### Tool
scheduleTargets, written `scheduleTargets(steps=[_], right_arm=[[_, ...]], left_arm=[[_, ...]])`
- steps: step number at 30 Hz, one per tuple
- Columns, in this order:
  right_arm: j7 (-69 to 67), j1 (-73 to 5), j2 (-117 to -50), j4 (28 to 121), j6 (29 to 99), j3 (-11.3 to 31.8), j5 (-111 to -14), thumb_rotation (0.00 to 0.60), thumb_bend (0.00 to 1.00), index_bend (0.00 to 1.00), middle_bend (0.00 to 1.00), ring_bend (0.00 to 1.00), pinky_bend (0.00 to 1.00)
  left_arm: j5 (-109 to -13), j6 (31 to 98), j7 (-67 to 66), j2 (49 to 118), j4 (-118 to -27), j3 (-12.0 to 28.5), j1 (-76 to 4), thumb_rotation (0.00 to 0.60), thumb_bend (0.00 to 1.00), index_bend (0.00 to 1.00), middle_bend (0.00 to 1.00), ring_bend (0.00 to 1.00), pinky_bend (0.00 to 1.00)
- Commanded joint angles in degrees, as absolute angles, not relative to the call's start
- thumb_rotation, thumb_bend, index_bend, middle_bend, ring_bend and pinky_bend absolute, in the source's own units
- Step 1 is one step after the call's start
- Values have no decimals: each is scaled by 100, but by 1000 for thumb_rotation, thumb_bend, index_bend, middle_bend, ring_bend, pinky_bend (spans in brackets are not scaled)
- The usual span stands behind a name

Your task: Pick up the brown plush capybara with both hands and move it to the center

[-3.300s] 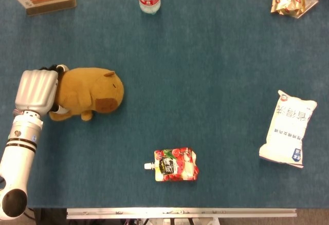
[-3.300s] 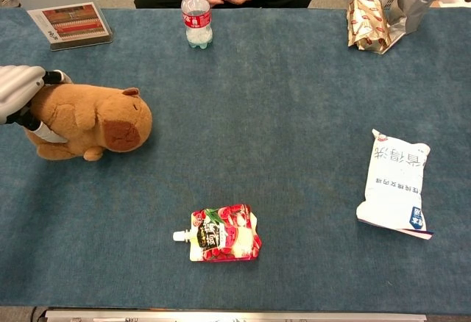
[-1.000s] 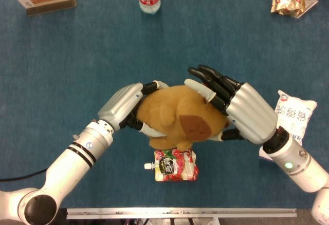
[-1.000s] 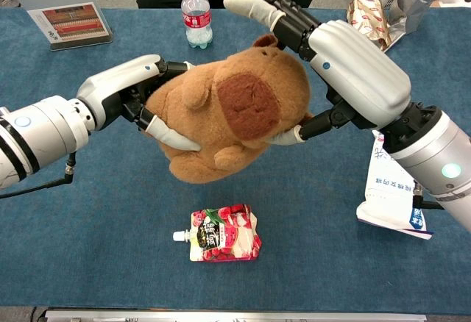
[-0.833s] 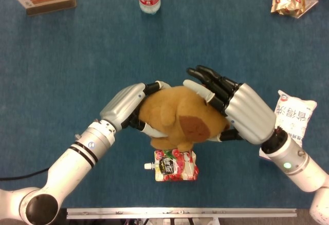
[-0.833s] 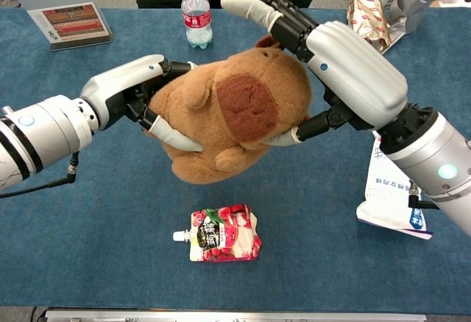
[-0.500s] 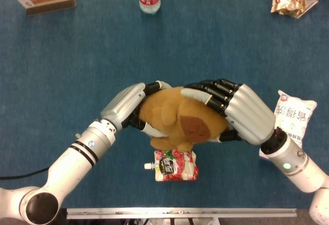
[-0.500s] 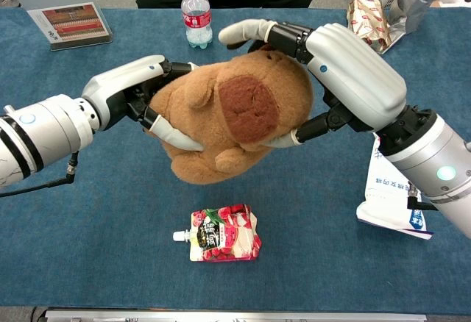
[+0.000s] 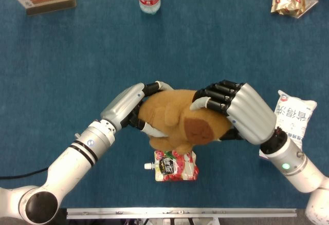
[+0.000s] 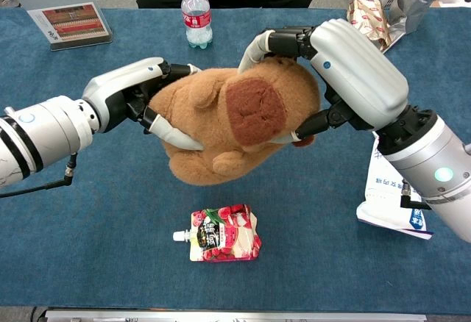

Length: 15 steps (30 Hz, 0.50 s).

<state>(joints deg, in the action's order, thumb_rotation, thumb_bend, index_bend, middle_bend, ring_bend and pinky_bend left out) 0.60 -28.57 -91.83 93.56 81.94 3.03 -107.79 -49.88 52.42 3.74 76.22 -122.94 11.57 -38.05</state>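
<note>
Capybara plush held off blue surface, left hand and right hand fingers curled around it; fruit pouch at 6 o'clock.

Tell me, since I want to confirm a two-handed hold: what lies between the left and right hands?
The brown plush capybara, gripped between left hand and right hand; the chest view shows it best.

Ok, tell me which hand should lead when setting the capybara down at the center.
Probably right: the right hand grips the capybara's head from the right side, steering it well. The left hand only cups its back end, beside the juice pouch.
</note>
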Motion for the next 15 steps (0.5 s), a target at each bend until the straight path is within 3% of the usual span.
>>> scheduleTargets(steps=[1, 6, 15], right_arm=[[52, -2841, -9254, 9290, 8291, 329, -10794, 600, 19, 717, 675, 686, 634], [20, -2823, -9335, 9224, 8418, 359, -10788, 600, 47, 769, 713, 722, 660], [17, -2813, -9376, 9195, 8486, 365, -10755, 600, 87, 812, 745, 751, 687]], left_arm=[[-5015, 5225, 423, 7619, -12288, 1148, -3802, 600, 97, 545, 572, 585, 850], [-5171, 5090, 622, 7580, -12254, 1136, -3783, 600, 96, 505, 559, 573, 837], [-5634, 4839, 971, 7489, -12147, 1076, -3729, 600, 97, 390, 370, 420, 670]])
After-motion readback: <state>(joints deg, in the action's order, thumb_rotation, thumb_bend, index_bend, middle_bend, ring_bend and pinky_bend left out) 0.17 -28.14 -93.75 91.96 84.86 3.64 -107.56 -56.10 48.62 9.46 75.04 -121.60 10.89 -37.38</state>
